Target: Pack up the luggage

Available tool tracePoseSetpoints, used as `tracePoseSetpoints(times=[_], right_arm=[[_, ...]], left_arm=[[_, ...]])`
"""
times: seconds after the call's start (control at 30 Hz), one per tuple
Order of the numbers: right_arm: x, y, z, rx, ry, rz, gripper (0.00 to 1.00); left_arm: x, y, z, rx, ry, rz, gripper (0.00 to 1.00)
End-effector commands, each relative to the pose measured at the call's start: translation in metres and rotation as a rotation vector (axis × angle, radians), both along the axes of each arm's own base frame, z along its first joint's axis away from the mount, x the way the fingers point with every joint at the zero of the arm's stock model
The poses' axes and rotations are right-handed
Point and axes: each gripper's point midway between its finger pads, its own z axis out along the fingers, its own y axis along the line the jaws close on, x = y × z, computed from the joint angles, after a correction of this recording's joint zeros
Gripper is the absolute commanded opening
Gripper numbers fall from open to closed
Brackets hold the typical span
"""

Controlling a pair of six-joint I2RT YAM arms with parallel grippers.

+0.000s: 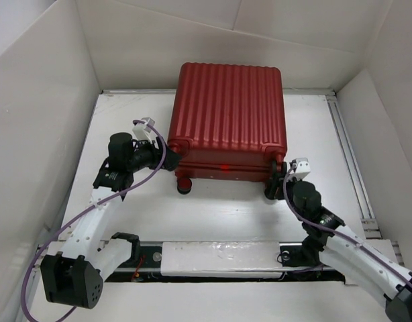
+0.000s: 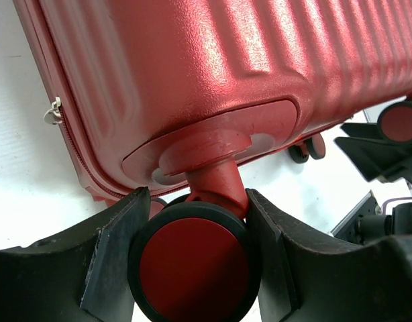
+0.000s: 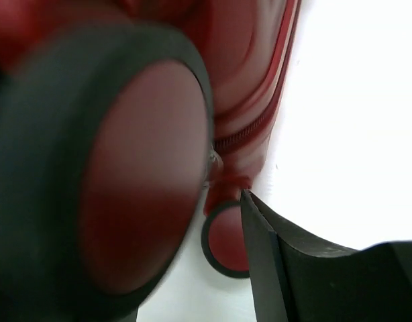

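The luggage (image 1: 227, 114) lies flat on the bench (image 1: 213, 215), ribbed shell up, towards the far side and roughly centred, its wheeled end facing the arms. It is shut: the two halves meet all along the near edge, the zip line runs unbroken past its pull (image 2: 54, 111) in the left wrist view, and no lining shows. By that evidence the closing is done, though what is inside cannot be told. The left end effector (image 2: 196, 194) is at the near-left corner, clamped on the near-left wheel (image 2: 192, 268), one finger against each side of it. The right end effector (image 1: 284, 178) is at the near-right wheel (image 3: 119, 174); that view is badly blurred, but the one finger (image 3: 293, 268) that shows stands clear of the wheel with bare bench between, so its jaws seem to be apart and holding nothing. What is left, I judge, is only shifting or righting the closed case.
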Motion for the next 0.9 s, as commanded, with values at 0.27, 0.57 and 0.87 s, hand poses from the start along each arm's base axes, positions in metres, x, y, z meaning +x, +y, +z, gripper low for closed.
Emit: tracePoseSetpoints(times=[0.27,0.57,0.87], right_arm=[[0.031,0.01,0.073,0.037,-0.28,0.138,0.56],[0.031,-0.011,0.044,0.164,-0.244,-0.02,0.42],[0.034,-0.021,0.063,0.19,-0.339,-0.058,0.56]], left_arm=[[-0.008,-0.013,0.03,-0.066,-0.089,-0.074,0.0],[-0.009,-0.013,0.032,-0.067,-0.099,-0.074,0.0],[-0.013,-0.015,0.033,-0.075,-0.106,-0.093,0.0]])
